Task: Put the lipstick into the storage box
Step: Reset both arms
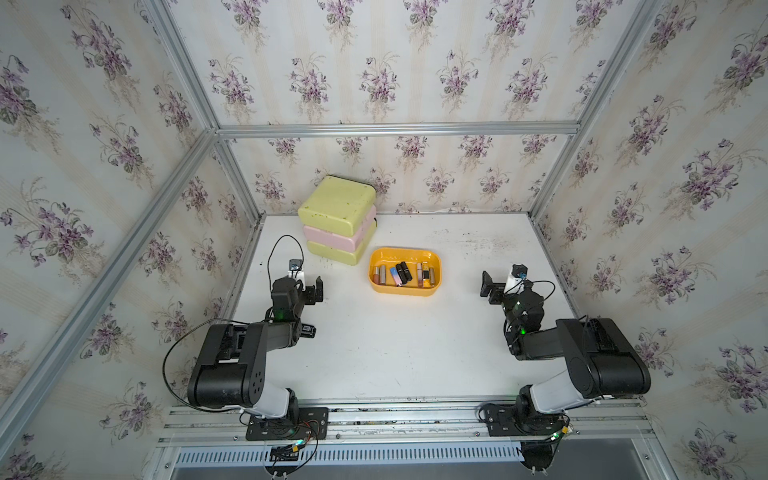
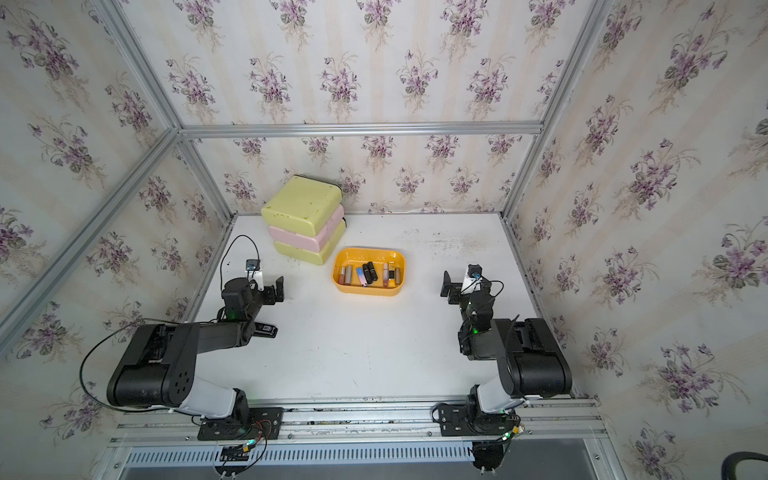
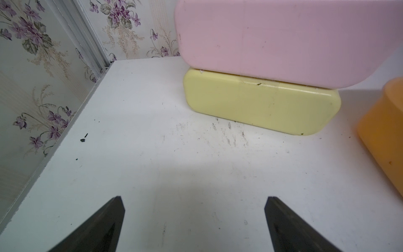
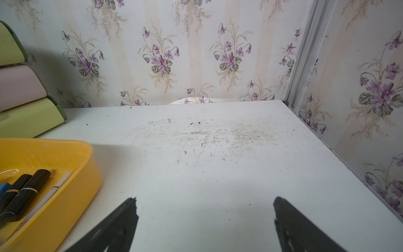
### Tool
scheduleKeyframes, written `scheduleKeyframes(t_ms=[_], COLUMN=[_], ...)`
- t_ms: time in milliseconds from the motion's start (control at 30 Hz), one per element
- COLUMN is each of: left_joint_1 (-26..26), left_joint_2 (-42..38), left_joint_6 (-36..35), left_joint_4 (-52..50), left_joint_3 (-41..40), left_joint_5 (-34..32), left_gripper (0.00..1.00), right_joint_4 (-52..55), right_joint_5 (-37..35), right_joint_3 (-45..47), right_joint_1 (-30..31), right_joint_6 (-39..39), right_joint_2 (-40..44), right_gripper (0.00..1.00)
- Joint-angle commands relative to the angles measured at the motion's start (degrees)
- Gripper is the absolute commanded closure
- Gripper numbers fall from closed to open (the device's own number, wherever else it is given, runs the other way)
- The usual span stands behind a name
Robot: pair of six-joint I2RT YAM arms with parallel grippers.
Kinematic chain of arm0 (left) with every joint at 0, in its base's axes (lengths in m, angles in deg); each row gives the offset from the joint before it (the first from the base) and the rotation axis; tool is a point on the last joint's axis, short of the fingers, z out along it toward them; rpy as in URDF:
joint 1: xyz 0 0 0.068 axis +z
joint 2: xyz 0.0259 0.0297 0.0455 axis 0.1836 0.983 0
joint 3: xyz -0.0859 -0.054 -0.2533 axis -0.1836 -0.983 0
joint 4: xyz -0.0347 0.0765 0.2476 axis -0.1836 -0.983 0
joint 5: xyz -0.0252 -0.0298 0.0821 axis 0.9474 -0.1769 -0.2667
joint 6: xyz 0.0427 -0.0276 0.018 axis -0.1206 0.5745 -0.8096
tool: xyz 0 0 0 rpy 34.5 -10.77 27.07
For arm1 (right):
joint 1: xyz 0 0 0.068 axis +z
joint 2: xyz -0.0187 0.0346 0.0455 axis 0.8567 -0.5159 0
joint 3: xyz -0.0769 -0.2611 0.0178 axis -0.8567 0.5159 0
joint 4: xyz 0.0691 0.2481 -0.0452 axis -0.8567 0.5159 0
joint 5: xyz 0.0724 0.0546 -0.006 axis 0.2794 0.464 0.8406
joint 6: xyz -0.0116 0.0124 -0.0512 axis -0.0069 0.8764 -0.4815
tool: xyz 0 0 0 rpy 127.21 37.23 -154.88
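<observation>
The orange-yellow storage box sits at mid-table in both top views. Several lipsticks lie side by side in it, among them two black ones and pinkish tubes. In the right wrist view the box is close by, with a black lipstick showing inside. My left gripper hovers left of the box, open and empty. My right gripper hovers right of the box, open and empty over bare table. The left wrist view catches only the box's outer wall.
Three lidded boxes stand stacked behind and left of the storage box, a pink box between a pale green one on top and another below. Wallpapered walls with metal frame posts close in the table. A small black labelled block shows by my left arm.
</observation>
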Motion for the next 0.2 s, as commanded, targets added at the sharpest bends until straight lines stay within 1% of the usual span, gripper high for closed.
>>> scheduleKeyframes(t_ms=[0, 167], left_joint_1=[0.06, -0.06], left_joint_2=[-0.02, -0.02], left_joint_6=[-0.48, -0.5], left_joint_4=[0.48, 0.38], left_joint_3=[0.22, 0.2], left_joint_5=[-0.27, -0.28], left_gripper=[0.0, 0.0], right_joint_4=[0.35, 0.17], right_joint_5=[0.34, 0.17], right_joint_3=[-0.45, -0.16], right_joint_1=[-0.04, -0.01], right_joint_6=[0.14, 0.18], right_joint_2=[-0.42, 0.09], right_gripper=[0.0, 0.0])
